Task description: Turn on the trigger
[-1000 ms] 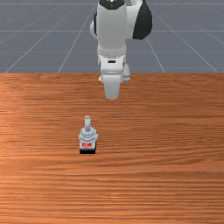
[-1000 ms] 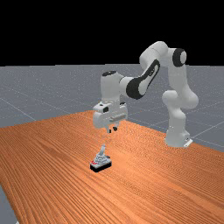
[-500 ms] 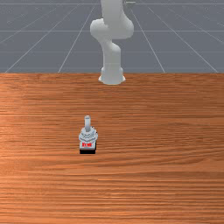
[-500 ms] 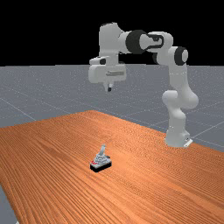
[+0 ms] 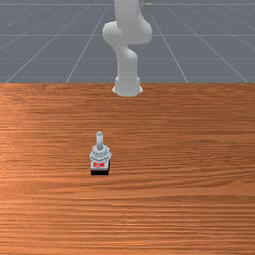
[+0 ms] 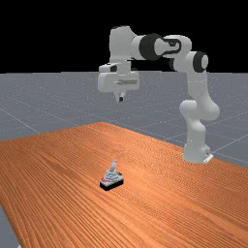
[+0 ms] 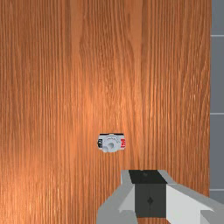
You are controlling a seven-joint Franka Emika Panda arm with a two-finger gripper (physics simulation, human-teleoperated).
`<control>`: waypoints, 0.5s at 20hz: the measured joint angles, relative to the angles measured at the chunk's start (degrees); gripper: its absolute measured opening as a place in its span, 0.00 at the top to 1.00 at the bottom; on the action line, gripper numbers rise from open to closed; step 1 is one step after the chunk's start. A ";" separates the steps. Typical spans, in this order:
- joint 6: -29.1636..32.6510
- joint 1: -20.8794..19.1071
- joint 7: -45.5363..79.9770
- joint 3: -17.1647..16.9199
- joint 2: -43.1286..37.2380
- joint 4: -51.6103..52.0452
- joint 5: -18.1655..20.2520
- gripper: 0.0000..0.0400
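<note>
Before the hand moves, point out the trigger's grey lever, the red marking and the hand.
Grey lever [image 5: 99, 141]: front view, on the middle of its shaft.
Red marking [image 5: 99, 165]: front view, on its middle.
Hand [image 6: 121, 99]: far view, at its fingertips.

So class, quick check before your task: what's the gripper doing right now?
Gripper: closed, its fingers together and holding nothing, raised well above the trigger.

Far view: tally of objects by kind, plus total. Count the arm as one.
Trigger: 1
Robot arm, end effector included: 1
Wooden table: 1
Total: 3
</note>
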 joint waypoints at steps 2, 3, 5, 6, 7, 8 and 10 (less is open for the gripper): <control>0.05 0.02 0.02 0.00 -0.01 -0.06 -0.04 1.00; 0.06 -0.15 -1.23 0.12 -0.01 -0.07 0.38 1.00; 6.14 -0.09 -0.15 0.04 -2.61 -4.93 0.39 1.00; 8.15 -0.10 -0.13 0.03 -3.22 -6.20 0.38 1.00; 9.26 -0.10 -0.12 0.03 -3.43 -6.73 0.38 1.00; 1.72 -1.27 -2.43 0.40 -0.22 -1.02 5.86 1.00; 2.73 -2.28 -4.42 0.67 -0.35 -2.79 10.25 1.00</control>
